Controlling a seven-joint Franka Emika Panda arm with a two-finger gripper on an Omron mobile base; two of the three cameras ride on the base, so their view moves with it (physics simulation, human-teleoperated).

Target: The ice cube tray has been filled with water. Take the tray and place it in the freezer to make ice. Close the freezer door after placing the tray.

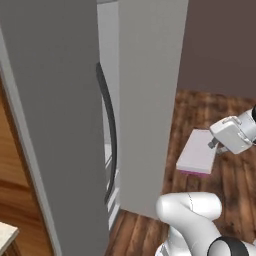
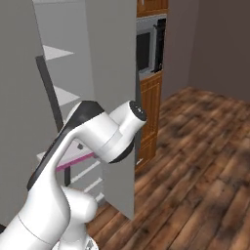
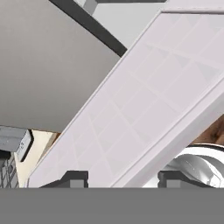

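Pincer [image 3: 118, 179] clamped on flat, gridded, pale lavender ice cube tray [image 1: 197, 151], magenta-edged, above wood-plank floor [image 1: 230, 185].

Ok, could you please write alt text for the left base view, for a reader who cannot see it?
The robot's hand holds a pale ice cube tray above the wooden floor, to the right of a tall grey fridge. The grey freezer door, with its dark curved handle, stands open in the left foreground, and white shelves show in the gap.
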